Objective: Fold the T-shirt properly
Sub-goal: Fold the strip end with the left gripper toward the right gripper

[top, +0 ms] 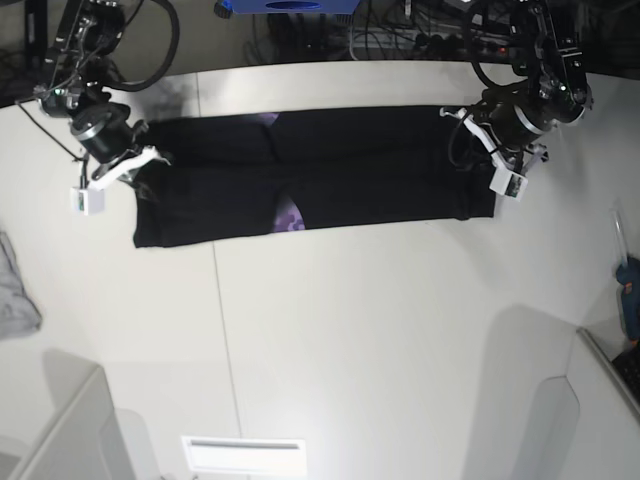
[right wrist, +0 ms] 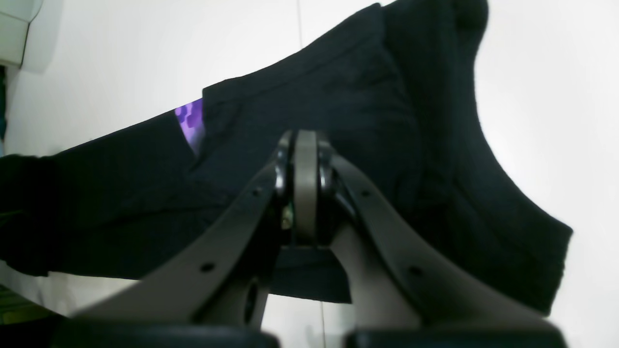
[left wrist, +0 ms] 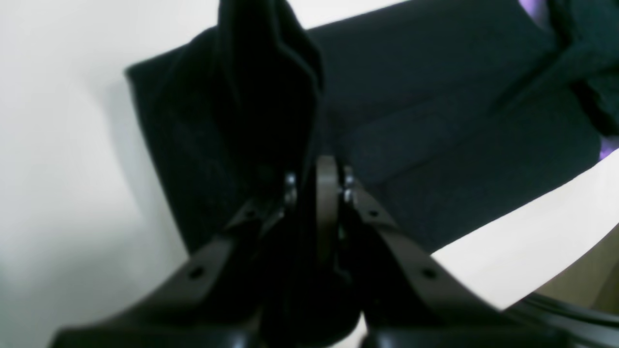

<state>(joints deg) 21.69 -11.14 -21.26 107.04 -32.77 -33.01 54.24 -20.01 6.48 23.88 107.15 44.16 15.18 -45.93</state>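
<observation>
My left end effector [left wrist: 316, 186] and right end effector [right wrist: 305, 159] each pinch one end of the shirt [top: 320, 175] lying on the far bench [top: 350, 330], and uneven pulling could make it slip loose.

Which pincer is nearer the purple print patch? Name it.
Right pincer, at the T-shirt's far end, sits somewhat nearer the purple print patch; left pincer grips the opposite end.

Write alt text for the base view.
A black T-shirt, folded into a long band, lies across a white table. The left gripper pinches one end, the right gripper the other. Purple print peeks out near the middle.
</observation>
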